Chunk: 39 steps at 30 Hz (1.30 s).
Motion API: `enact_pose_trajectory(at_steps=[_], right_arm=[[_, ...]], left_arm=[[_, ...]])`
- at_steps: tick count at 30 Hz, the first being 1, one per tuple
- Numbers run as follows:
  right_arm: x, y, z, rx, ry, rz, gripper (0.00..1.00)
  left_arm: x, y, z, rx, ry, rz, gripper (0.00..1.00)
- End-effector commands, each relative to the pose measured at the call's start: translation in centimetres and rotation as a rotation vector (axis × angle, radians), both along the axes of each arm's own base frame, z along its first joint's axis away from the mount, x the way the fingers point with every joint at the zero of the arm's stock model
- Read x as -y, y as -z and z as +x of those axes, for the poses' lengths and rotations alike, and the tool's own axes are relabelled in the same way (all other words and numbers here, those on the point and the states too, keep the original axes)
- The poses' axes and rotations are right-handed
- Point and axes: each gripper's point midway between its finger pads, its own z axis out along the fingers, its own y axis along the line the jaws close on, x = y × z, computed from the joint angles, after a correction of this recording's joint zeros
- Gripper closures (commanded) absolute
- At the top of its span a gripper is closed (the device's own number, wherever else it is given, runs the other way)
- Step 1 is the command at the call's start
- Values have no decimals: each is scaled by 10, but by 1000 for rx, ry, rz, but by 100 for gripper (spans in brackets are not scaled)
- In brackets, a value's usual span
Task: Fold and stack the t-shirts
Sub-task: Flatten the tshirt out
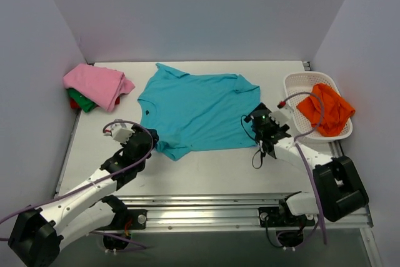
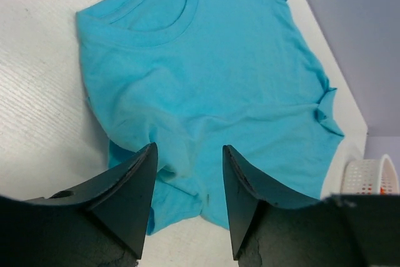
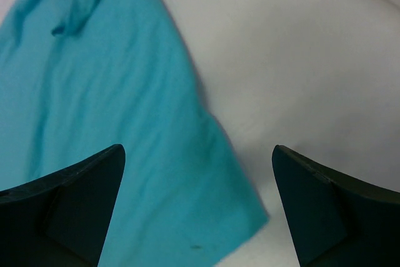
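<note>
A teal t-shirt point(image 1: 197, 110) lies spread flat mid-table, its collar to the left and its hem to the right. My left gripper point(image 1: 147, 140) is open just above the shirt's crumpled near-left sleeve. In the left wrist view the teal cloth point(image 2: 206, 73) fills the gap between the open fingers point(image 2: 134, 186). My right gripper point(image 1: 264, 130) is wide open over the near-right hem corner point(image 3: 237, 217). Neither gripper holds anything. A pink shirt point(image 1: 97, 83) lies folded at the far left on top of a green one point(image 1: 80, 100) and a red one point(image 1: 100, 102). An orange shirt point(image 1: 326, 109) lies in the basket.
A white lattice basket point(image 1: 300, 82) stands at the right edge of the table and also shows in the left wrist view point(image 2: 369, 176). Grey walls close in the left, back and right. Bare table point(image 1: 212, 167) runs between the shirt and the arm bases.
</note>
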Motion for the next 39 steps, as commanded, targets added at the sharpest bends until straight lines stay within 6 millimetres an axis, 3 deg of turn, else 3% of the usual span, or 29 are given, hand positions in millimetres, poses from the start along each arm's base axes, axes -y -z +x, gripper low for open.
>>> enact_pose_trajectory(at_steps=[1,2,8,12,16,21,27,33,39], right_arm=[[-5,-9,-14,130,45,216,0],[-11,5,-26,102,9,222,0],[-20,7,-53,49,-37,177,0],[-20,8,-72,44,-64,182,0],[-13,6,-86,67,-57,207,0],[-10,11,-89,61,-34,211,0],[-22,42,-86,-8,-55,229,0],[-34,71,-77,-82,-68,223,0],[-31,75,-71,-88,-56,187,1]], left_arm=[[-12,-7,-3,33,-35,9,46],[-11,-2,-4,24,-23,5,46],[6,9,-2,1,40,-24,49],[28,29,-6,-32,117,-88,38],[31,49,-16,-78,130,-73,37],[37,57,-32,-87,157,-53,38],[42,69,-49,-110,182,-9,38],[42,78,-43,-127,153,29,39],[47,84,-33,-123,134,44,39]])
